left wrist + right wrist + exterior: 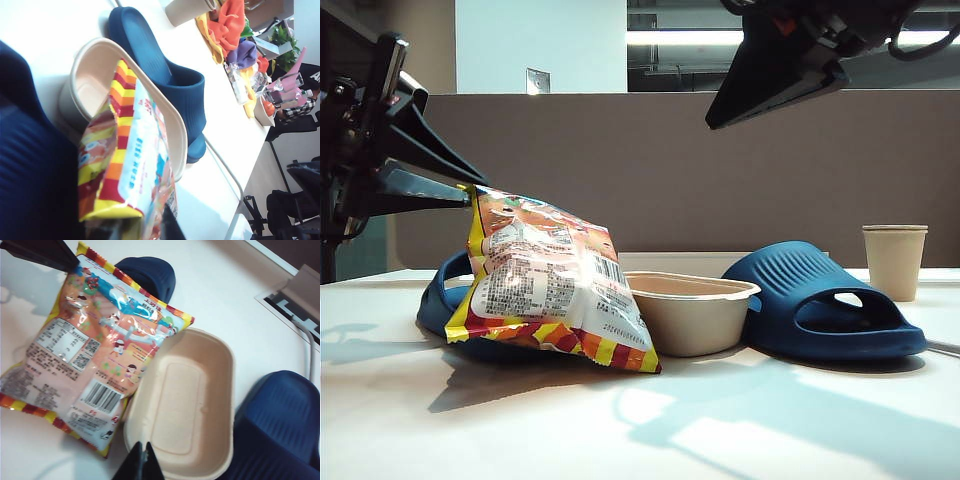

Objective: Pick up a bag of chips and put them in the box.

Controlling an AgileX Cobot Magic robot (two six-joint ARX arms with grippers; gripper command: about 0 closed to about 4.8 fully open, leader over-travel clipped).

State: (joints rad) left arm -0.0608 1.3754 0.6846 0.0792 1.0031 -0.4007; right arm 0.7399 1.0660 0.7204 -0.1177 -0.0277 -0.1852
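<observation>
The bag of chips (545,285), striped red, yellow and orange with a white text panel, hangs tilted. Its lower edge hangs over the table and its side leans on the box (690,325). My left gripper (468,190) is shut on the bag's top corner at the left of the exterior view. The left wrist view shows the bag (125,165) running into that gripper (137,230), with the beige box (90,85) just beyond. My right gripper (715,122) hangs shut and empty high above the box. Its tips (142,462) sit over the box's rim (227,390), beside the bag (95,350).
One blue slipper (820,305) lies right of the box, and another (440,300) lies behind the bag. A tan paper cup (894,260) stands at the far right. Cloths and bottles (240,45) crowd the table's far end. A cable slot (292,305) is cut into the tabletop.
</observation>
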